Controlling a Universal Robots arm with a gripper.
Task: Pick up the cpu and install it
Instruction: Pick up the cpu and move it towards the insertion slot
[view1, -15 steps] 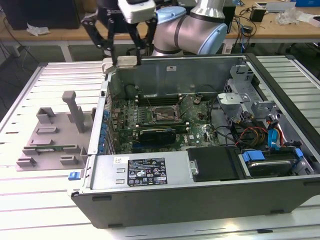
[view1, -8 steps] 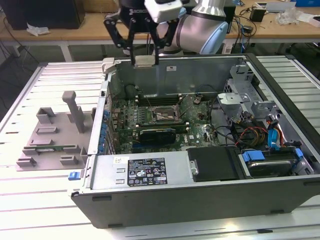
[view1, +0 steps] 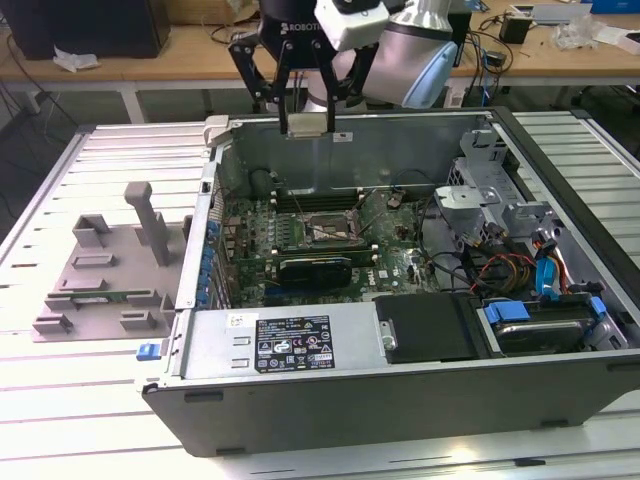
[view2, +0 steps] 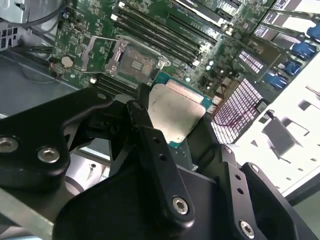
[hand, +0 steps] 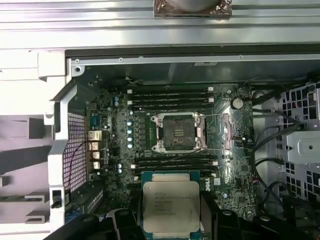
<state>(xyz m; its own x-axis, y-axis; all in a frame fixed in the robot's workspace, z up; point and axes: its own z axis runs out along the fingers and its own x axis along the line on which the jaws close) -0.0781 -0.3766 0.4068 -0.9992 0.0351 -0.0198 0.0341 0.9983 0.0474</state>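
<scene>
Cpu airborne, pinched by two opposite edges in the gripper, silver lid facing the first wrist view.

Exterior view as dial, centred on the socket: gripper and cpu hang at twelve o'clock, about level with the top edge of the computer case far wall, well apart from the socket. Socket bare, retention frame swung open. Black expansion card lies just at six o'clock of the socket, and memory slots at twelve.

Risks, as judged:
- Case wall edge lies well to the side of the gripper, but a clip there could twist the chip in its thin edge grip.
- Any tilt or rotation on arrival would land a corner first and damage the socket contacts.
- Open frame stands beside the socket, so the fingers may foul it.
</scene>
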